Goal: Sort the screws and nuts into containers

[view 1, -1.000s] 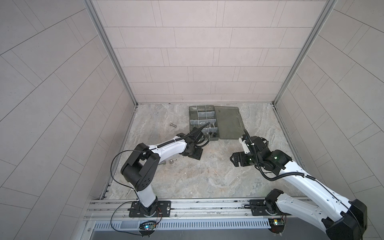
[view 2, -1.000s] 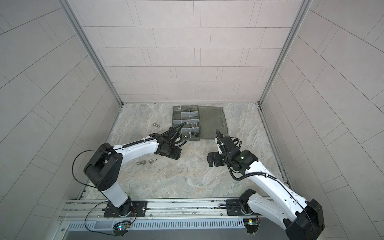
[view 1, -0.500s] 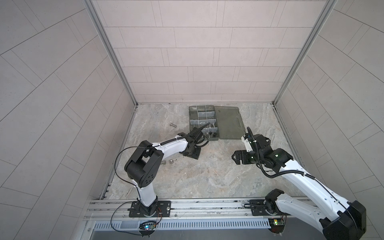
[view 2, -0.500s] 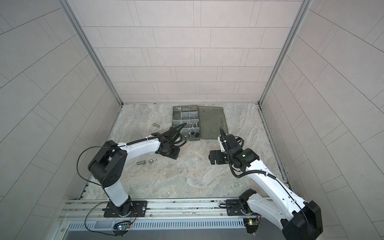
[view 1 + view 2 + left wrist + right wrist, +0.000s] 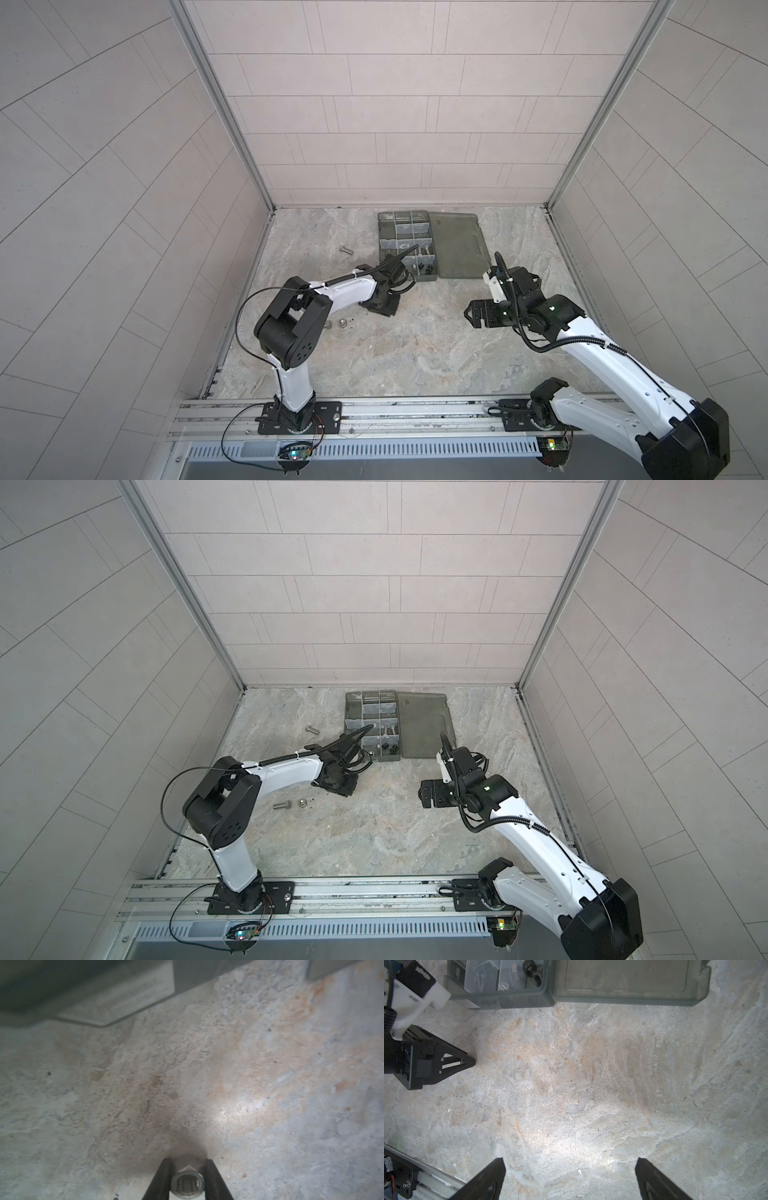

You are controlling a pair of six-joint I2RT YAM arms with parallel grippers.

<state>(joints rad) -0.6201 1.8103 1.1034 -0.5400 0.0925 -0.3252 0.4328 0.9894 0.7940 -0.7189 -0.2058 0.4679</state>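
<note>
While the left gripper [image 5: 187, 1160] pinched a silver cap nut [image 5: 188, 1183], the right gripper [image 5: 569, 1160] hung wide open. Pickup step, I reckon; next it needed lifting into the organizer box [image 5: 62, 985] ahead.

No legible text; label [image 5: 124, 995] on organizer box [image 5: 193, 976] too blurred

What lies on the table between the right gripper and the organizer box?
Nothing. In the right wrist view the table between the open right gripper and the box is bare; the left gripper, closed on a nut, stands off that line.
</note>
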